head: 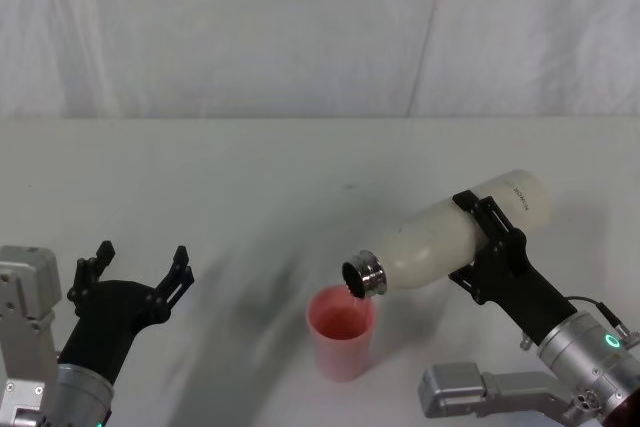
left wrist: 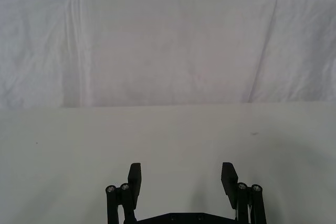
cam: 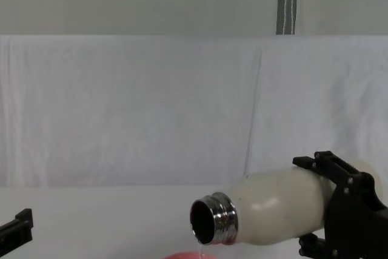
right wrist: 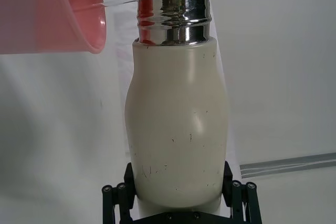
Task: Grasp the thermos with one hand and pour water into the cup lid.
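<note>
Tipping over a white table [head: 250,177] (draped backdrop), thermos [head: 450,237] meets cup lid

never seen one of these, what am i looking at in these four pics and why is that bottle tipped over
It is a robot with two arms, each ending in a two-fingered gripper, working at a white table. One picture looks down from its head, one looks forward from its chest, and one comes from a camera on each wrist.

The right gripper is clamped around a cream thermos, holding it tilted with its open steel neck down over a pink cup lid standing on the table. The chest and right wrist pictures show a thin stream of water running from the neck, so it is pouring.

The left gripper hovers open near the table's left, holding nothing.
</note>
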`<act>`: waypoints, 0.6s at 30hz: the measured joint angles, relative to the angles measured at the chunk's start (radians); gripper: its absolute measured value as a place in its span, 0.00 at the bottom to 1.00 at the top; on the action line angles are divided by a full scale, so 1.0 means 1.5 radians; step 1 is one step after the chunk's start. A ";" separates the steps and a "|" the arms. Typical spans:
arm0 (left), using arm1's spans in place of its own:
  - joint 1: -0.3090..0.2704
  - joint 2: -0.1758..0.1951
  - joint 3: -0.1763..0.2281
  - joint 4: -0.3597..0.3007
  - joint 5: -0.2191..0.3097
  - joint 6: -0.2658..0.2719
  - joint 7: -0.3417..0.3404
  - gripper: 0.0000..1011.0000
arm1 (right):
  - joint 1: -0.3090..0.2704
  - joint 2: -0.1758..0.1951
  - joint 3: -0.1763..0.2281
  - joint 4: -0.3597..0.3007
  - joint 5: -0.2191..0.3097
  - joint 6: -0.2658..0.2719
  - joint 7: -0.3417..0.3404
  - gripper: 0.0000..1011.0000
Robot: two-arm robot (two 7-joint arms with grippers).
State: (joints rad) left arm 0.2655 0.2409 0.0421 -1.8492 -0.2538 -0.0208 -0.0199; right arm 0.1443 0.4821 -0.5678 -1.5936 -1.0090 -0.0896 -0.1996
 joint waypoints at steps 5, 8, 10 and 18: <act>0.000 0.000 0.000 0.000 0.000 0.000 0.000 0.99 | -0.002 -0.002 0.003 -0.001 0.009 -0.003 0.005 0.94; 0.000 0.000 0.000 0.000 0.000 0.000 0.000 0.99 | -0.002 -0.002 0.004 -0.001 0.009 -0.003 0.005 0.94; 0.000 0.000 0.000 0.000 0.000 0.000 0.000 0.99 | -0.002 -0.003 0.004 -0.001 0.009 -0.004 0.005 0.94; 0.000 0.000 0.000 0.000 0.000 0.000 0.000 0.99 | -0.006 -0.009 0.018 -0.007 0.044 -0.017 0.014 0.94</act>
State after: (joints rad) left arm 0.2655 0.2410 0.0422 -1.8492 -0.2538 -0.0208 -0.0199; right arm 0.1358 0.4688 -0.5412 -1.6044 -0.9423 -0.1148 -0.1785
